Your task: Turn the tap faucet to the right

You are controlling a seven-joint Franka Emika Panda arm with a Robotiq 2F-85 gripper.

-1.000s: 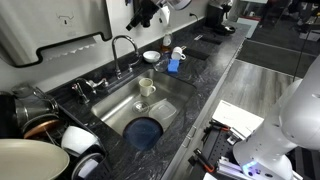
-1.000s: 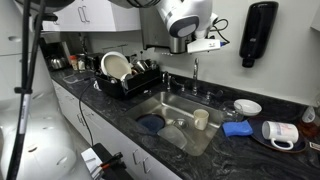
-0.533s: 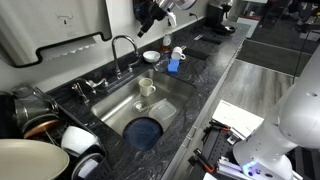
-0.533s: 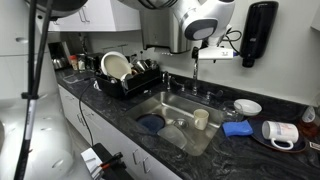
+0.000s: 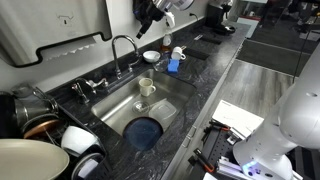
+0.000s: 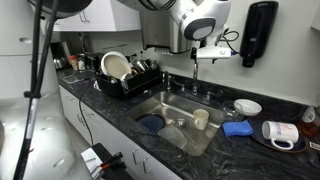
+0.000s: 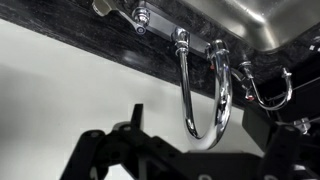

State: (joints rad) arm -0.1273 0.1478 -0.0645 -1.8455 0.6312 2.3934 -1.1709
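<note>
Mug [image 5: 147, 87] in sink [image 5: 113, 108] — near tap faucet [image 5: 123, 38]

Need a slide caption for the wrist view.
Wrist camera: open end effector lined up on the chrome gooseneck tap faucet, not yet grasping it; steel sink beyond.

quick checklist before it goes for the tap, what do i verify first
1. Gripper open: ok, fingers spread in the wrist view.
2. Tap faucet lined up between the fingers in the wrist view: ok.
3. Contact with the spout: not ok, the gripper hangs above it, apart.
4. Mug low in the sink, under the spout's arch: ok.
5. Room to swing toward the side handles: cannot tell.
</note>
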